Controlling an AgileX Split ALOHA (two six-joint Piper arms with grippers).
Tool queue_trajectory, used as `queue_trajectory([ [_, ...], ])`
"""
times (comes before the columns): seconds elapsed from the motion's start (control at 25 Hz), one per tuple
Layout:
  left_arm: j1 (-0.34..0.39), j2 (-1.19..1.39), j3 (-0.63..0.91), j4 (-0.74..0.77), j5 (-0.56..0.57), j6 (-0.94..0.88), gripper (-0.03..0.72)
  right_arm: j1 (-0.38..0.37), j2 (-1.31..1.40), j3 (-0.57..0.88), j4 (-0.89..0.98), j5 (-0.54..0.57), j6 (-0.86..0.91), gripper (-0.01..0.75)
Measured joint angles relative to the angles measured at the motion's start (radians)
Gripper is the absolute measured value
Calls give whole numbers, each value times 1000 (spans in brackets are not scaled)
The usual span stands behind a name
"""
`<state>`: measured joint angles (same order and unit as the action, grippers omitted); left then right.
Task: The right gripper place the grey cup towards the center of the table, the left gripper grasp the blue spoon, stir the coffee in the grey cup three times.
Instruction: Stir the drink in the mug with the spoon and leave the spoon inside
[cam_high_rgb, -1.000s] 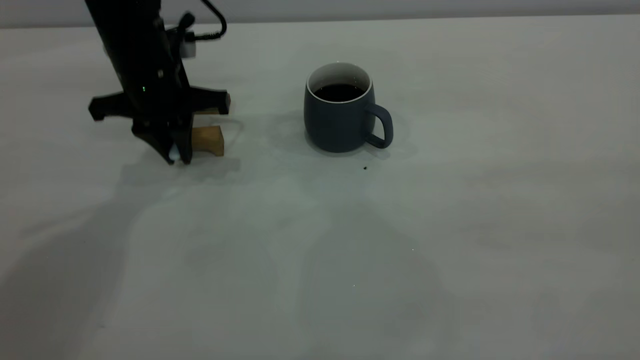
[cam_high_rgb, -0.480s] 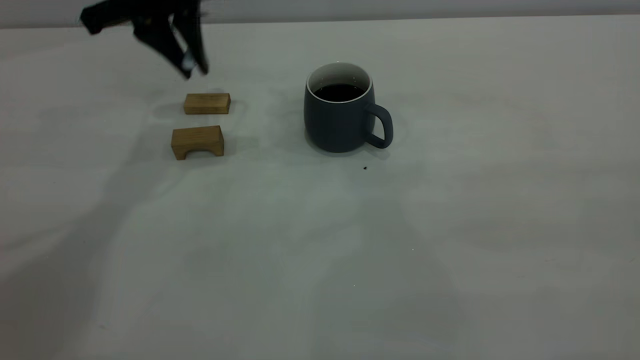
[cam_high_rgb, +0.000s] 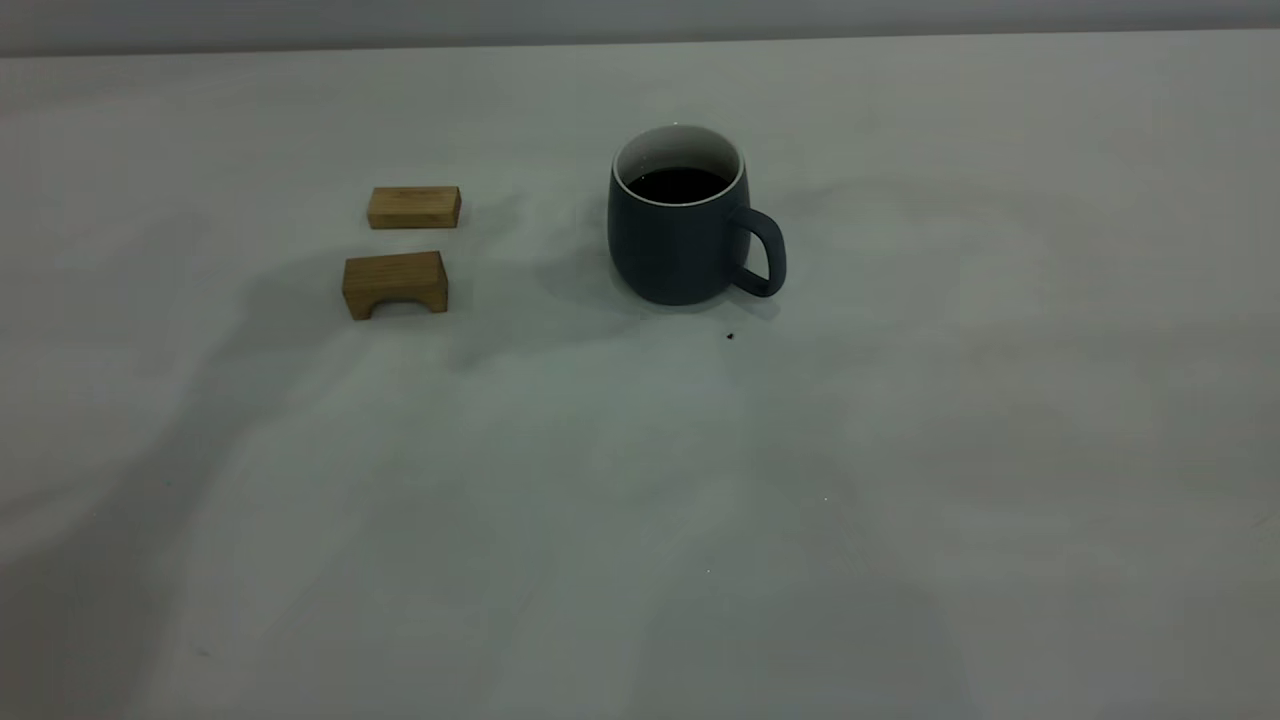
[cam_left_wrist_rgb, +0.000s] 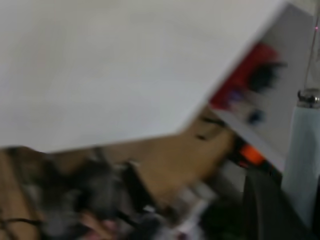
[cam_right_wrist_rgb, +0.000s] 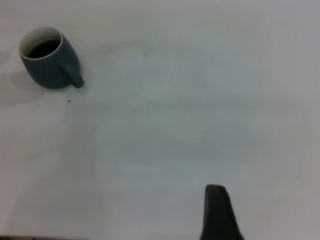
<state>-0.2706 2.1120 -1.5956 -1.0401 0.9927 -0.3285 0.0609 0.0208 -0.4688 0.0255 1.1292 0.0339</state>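
Observation:
The grey cup (cam_high_rgb: 680, 235) stands upright near the middle of the table (cam_high_rgb: 900, 450), handle to the right, with dark coffee (cam_high_rgb: 678, 184) inside. It also shows far off in the right wrist view as the cup (cam_right_wrist_rgb: 49, 62). Neither arm is in the exterior view. In the blurred left wrist view my left gripper (cam_left_wrist_rgb: 296, 210) is up in the air, shut on the pale handle of the blue spoon (cam_left_wrist_rgb: 301, 160); its metal neck (cam_left_wrist_rgb: 310, 97) sticks out beyond the fingers. One black finger (cam_right_wrist_rgb: 218, 212) of my right gripper hovers over bare table, far from the cup, nothing beside it.
Two tan wooden blocks lie left of the cup, a flat one (cam_high_rgb: 413, 207) behind an arched one (cam_high_rgb: 395, 283). A tiny dark speck (cam_high_rgb: 730, 336) sits in front of the cup. The left wrist view looks past the table edge (cam_left_wrist_rgb: 190, 125) onto floor clutter.
My left arm rose from beside the wooden blocks, carrying something pale at its fingertips, and left the exterior view at the top. The cup and blocks stayed put.

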Motion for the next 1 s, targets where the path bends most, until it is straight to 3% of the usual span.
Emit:
queue_trajectory([
  [0.4, 0, 4, 1, -312, 10, -29, 163, 0, 0, 0, 0, 0, 0, 535],
  [0.6, 0, 16, 2, -458, 20, -178, 163, 0, 0, 0, 0, 0, -1, 535],
  [1.0, -2, 109, 2, -482, -28, -615, 163, 0, 0, 0, 0, 0, 0, 535],
])
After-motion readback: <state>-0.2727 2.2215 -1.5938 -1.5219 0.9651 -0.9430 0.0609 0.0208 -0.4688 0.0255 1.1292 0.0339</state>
